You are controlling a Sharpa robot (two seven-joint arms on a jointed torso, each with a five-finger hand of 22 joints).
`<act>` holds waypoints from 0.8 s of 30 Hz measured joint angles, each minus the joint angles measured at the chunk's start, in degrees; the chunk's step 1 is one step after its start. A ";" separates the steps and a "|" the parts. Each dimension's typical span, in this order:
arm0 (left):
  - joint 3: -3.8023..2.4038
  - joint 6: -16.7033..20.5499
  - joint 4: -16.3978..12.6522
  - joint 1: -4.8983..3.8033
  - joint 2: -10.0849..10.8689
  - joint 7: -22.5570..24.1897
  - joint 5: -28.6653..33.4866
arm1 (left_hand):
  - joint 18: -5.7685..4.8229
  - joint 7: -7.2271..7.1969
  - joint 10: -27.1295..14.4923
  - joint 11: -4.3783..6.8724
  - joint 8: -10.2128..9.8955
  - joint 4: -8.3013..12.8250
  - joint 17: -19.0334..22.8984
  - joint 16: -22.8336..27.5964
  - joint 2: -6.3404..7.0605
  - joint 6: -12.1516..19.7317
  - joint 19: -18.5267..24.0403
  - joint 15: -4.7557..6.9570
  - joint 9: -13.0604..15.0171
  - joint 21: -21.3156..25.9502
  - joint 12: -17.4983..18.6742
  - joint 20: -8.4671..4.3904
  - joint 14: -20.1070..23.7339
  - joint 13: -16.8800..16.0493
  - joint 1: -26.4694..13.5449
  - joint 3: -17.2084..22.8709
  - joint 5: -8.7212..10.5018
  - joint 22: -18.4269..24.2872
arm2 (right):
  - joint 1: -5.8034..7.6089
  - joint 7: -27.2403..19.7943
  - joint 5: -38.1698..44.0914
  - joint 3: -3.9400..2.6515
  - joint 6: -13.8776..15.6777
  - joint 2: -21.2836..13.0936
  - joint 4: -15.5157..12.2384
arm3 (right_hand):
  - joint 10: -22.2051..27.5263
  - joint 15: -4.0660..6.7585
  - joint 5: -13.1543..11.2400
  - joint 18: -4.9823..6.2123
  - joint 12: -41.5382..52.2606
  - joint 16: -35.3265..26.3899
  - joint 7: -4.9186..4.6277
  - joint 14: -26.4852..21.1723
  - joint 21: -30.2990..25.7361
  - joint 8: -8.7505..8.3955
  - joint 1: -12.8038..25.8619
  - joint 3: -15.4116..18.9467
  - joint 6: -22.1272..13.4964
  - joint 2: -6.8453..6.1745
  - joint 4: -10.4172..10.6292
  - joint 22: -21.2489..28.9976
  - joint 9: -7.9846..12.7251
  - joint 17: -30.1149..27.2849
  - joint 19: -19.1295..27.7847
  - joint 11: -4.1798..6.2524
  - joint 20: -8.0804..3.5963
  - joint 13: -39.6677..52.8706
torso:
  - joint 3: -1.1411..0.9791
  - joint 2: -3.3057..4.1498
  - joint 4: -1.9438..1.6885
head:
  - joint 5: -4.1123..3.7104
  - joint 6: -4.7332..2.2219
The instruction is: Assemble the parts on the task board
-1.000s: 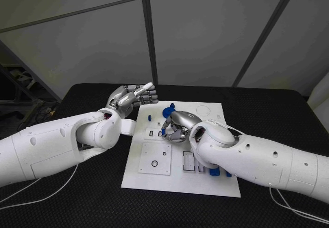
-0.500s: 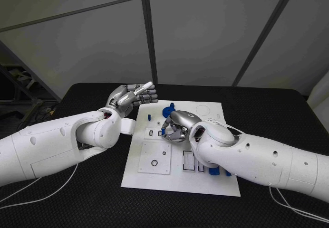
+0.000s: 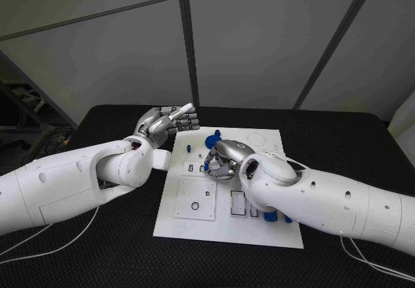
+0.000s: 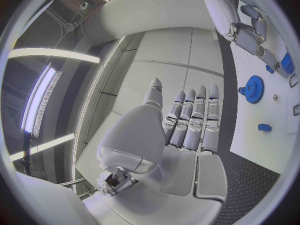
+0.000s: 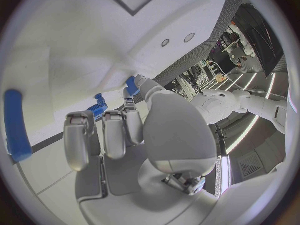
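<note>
Pinching a small blue part (image 5: 132, 84) between right hand (image 3: 223, 159) fingers (image 5: 116, 130)

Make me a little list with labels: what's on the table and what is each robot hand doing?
table: black
board: white, in the middle
gear: blue, at the board's far end
left hand: raised beside the board's far left corner, fingers together, holding nothing
right hand: over the board, fingers by a small blue part
part held: cannot tell
</note>
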State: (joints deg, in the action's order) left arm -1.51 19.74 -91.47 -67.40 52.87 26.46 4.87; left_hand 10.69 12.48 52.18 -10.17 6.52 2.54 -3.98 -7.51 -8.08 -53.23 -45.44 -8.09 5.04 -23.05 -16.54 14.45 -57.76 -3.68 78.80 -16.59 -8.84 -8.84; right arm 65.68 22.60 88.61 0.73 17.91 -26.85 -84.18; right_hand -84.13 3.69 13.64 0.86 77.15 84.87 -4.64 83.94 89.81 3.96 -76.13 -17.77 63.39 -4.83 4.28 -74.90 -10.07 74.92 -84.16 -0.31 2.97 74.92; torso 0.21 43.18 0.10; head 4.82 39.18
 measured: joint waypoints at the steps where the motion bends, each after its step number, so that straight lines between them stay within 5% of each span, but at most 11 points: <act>1: 0.00 0.00 0.00 0.00 0.00 0.00 0.00 | 0.00 0.00 0.00 0.00 0.00 0.00 0.00 0.00 0.00 0.00 0.00 0.00 0.00 0.00 0.00 0.00 0.00 0.00 0.00 0.00 0.00 0.00 | 0.00 0.03 0.03 0.00 -0.01 0.01 -0.01 | 0.00 0.00 0.00 0.00 0.00 0.00 0.00 0.00 0.00 -0.01 0.00 0.00 0.00 0.00 0.00 0.00 -0.01 0.00 0.00 0.00 0.00 0.00 | 0.01 0.00 0.00 | 0.02 0.00; 24: 0.00 -0.01 -0.02 0.00 0.04 -0.02 0.00 | 0.00 0.00 -0.02 0.02 -0.26 0.24 0.00 0.21 0.00 0.00 0.00 0.00 -0.07 0.00 0.35 0.00 0.00 0.00 0.00 -0.24 0.00 0.10 | 0.05 1.15 0.85 -0.03 -0.45 0.18 -0.07 | 0.00 0.00 -0.03 0.00 -0.47 0.00 -0.12 0.00 0.00 0.03 0.31 0.23 -0.13 -0.31 -0.08 0.00 -1.04 -0.01 0.00 0.00 0.00 0.00 | -0.01 0.01 0.01 | -0.12 0.21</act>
State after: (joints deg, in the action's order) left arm -1.51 19.73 -91.48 -67.40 52.90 26.44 4.87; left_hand 10.69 12.48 52.16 -10.15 6.26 2.78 -3.98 -7.30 -8.08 -53.23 -45.44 -8.09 4.97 -23.05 -16.19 14.45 -57.76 -3.68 78.80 -16.83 -8.84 -8.74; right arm 65.73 23.76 89.46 0.70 17.46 -26.67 -84.25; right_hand -84.13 3.69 13.62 0.86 76.68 84.87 -4.76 83.94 89.81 3.99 -75.82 -17.54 63.26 -5.14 4.20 -74.90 -11.11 74.91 -84.17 -0.31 2.97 74.92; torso 0.20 43.19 0.11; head 4.71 39.40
